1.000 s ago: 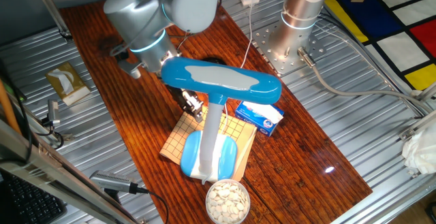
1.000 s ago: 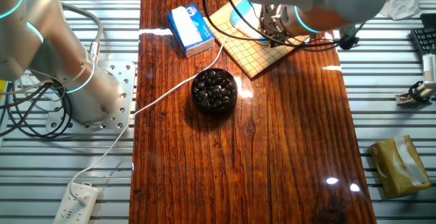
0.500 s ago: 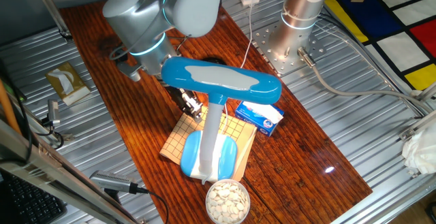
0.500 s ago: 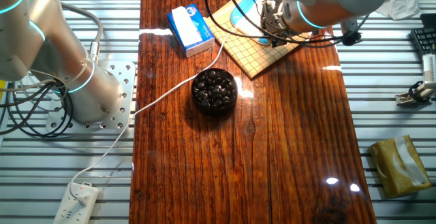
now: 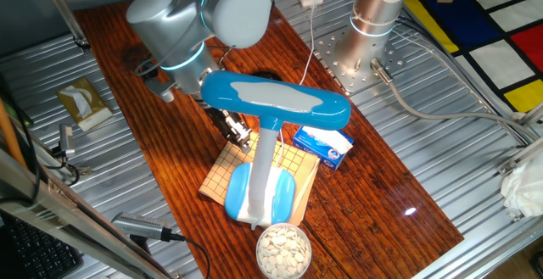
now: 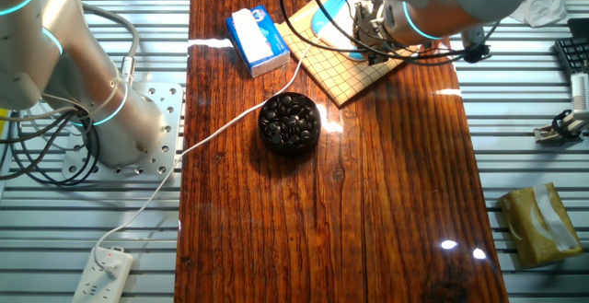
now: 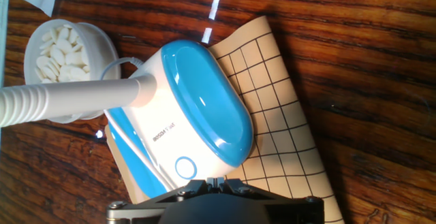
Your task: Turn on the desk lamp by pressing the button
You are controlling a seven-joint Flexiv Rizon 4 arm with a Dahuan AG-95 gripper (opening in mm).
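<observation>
The desk lamp has a long sky-blue head (image 5: 271,101) with a white panel, a white stem (image 5: 265,156) and a blue-and-white rounded base (image 5: 261,192) standing on a grid mat (image 5: 221,175). In the hand view the base (image 7: 197,108) fills the middle. Its round ringed button (image 7: 184,167) sits near the base's lower end, just above my gripper (image 7: 214,181). The fingertips touch each other and hold nothing. My gripper (image 5: 237,131) hangs under the lamp head, beside the stem. In the other fixed view it (image 6: 373,50) points down at the base (image 6: 329,16).
A bowl of white pieces (image 5: 283,249) stands at the base's front. A bowl of dark pieces (image 6: 290,122) stands mid-table. A small blue-and-white box (image 5: 324,143) lies right of the mat. A white cable (image 6: 212,133) crosses the table. A second arm's mount (image 5: 361,54) stands beside it.
My arm has shifted slightly, but the gripper is almost where it was. The lamp and other things have not moved.
</observation>
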